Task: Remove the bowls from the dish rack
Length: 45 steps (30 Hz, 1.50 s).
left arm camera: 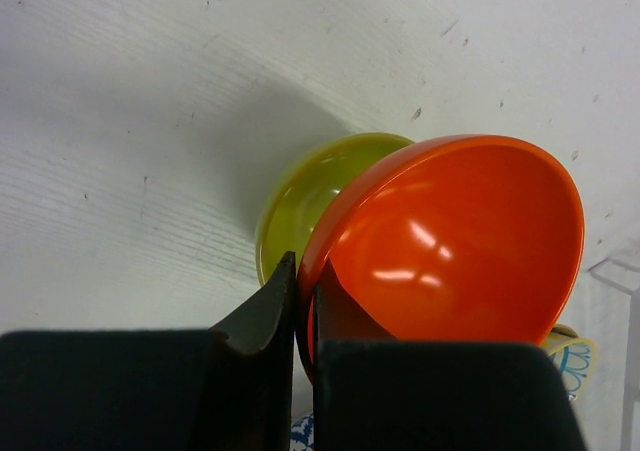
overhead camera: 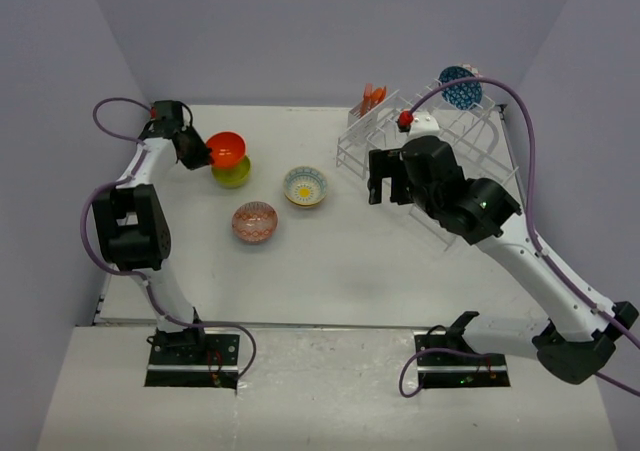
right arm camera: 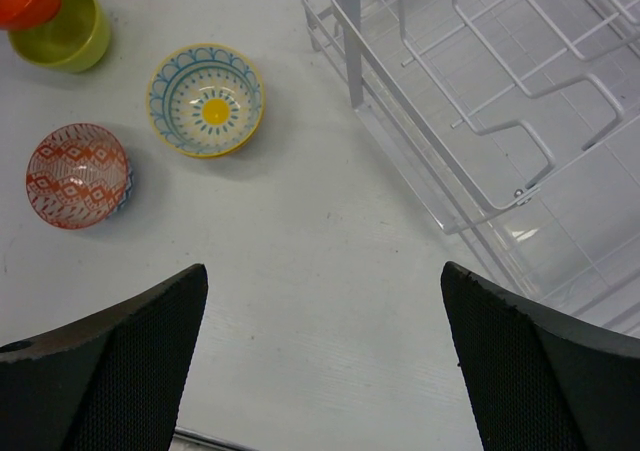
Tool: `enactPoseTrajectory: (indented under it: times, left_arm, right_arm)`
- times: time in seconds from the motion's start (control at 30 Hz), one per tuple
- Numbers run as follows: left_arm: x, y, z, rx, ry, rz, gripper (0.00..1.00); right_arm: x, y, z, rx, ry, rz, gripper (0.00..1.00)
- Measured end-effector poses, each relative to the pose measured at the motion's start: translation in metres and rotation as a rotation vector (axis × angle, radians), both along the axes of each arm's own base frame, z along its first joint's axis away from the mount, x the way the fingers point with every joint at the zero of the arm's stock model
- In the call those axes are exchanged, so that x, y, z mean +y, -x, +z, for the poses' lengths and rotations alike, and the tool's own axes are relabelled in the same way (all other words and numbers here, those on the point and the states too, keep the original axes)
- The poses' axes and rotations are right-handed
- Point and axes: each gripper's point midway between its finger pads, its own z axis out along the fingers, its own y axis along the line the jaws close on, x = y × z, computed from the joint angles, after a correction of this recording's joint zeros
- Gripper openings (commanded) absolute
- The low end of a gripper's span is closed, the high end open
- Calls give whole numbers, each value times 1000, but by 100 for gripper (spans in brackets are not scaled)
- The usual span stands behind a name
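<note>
My left gripper [overhead camera: 207,153] [left arm camera: 305,283] is shut on the rim of the plain orange-red bowl [overhead camera: 227,148] [left arm camera: 460,231], one finger inside and one outside. It holds the bowl just over the lime green bowl [overhead camera: 233,175] [left arm camera: 305,196] on the table. The yellow-centred bowl [overhead camera: 305,186] [right arm camera: 206,101] and the pink-red patterned bowl [overhead camera: 254,221] [right arm camera: 77,174] sit mid-table. A dark blue patterned bowl [overhead camera: 460,87] stands at the far right end of the dish rack [overhead camera: 450,136] [right arm camera: 470,121]. My right gripper [overhead camera: 385,177] [right arm camera: 323,267] hangs open over bare table beside the rack's left edge, holding nothing.
Orange utensils [overhead camera: 373,96] stand in the small basket at the rack's back left corner. The rack tiers seen in the right wrist view hold nothing. The right arm's forearm crosses over the rack's near part. Purple walls close in the table on three sides.
</note>
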Motion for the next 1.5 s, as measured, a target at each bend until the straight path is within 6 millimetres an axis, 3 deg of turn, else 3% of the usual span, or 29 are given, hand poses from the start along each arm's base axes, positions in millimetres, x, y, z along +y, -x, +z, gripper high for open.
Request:
enactPoseTrajectory:
  times: [0.37, 0.47, 0.57, 0.77, 0.87, 1.03, 1.07, 1.1, 1.2, 1.33, 1.4, 1.47, 1.5]
  left_arm:
    - [2, 1, -18, 40, -10, 7, 2]
    - [2, 1, -25, 55, -12, 4, 8]
    - [-1, 1, -30, 66, -13, -5, 20]
    - [-6, 0, -30, 62, -16, -15, 39]
    - [-8, 0, -29, 59, -20, -19, 44]
    - [-7, 5, -18, 47, -43, -9, 38]
    - [-6, 8, -14, 41, -49, -5, 41]
    - [-5, 11, -9, 33, -54, -1, 64]
    - [-3, 18, 7, 4, -68, 2, 77]
    - [-3, 22, 14, -10, -69, 6, 76]
    - [-4, 24, 11, 0, -66, 7, 60]
    - [-4, 29, 6, 16, -65, 6, 56]
    - [-5, 30, 4, 22, -64, 5, 58]
  right_arm:
    - [0, 0, -6, -1, 3, 5, 99]
    - [-1, 1, -4, -6, -3, 6, 99]
    - [-1, 2, -1, -15, -13, 9, 99]
    - [-2, 4, -1, -18, -17, 10, 99]
    - [-2, 4, -1, -16, -17, 13, 99]
    - [0, 4, -1, -13, -23, 21, 99]
    - [1, 5, -1, -13, -24, 23, 99]
    - [1, 5, -1, -13, -24, 24, 99]
    - [1, 4, -2, -11, -25, 25, 99]
    - [2, 4, -2, -9, -25, 27, 99]
    - [3, 3, -2, -9, -24, 27, 99]
    - [4, 2, -1, -11, -21, 29, 99]
    - [4, 1, 0, -13, -18, 29, 99]
